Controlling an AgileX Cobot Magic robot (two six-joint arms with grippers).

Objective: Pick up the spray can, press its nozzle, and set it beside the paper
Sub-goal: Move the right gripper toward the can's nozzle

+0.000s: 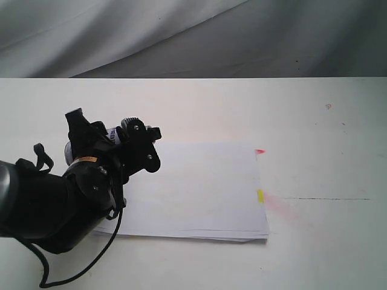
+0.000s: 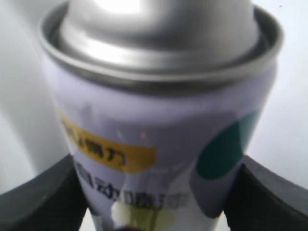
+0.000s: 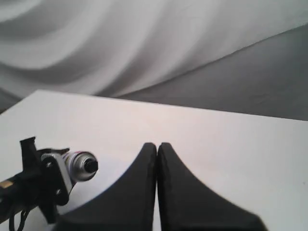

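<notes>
the left gripper [image 1: 136, 148] is pinching the spray can [image 2: 159, 120] at the exterior frame's left, by the edge of the paper [image 1: 199, 187]. the right gripper [image 3: 157, 154] is pressing its fingers together.

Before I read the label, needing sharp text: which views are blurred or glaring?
Left wrist view: spray can soft, glare on its top. Exterior view: paper nearly washes into the white table. Right wrist view: nozzle small, fairly sharp.

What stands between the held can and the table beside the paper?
Nothing visible. The left gripper holds the can near the paper's left side, and no object shows on the table along the paper's edges.
</notes>
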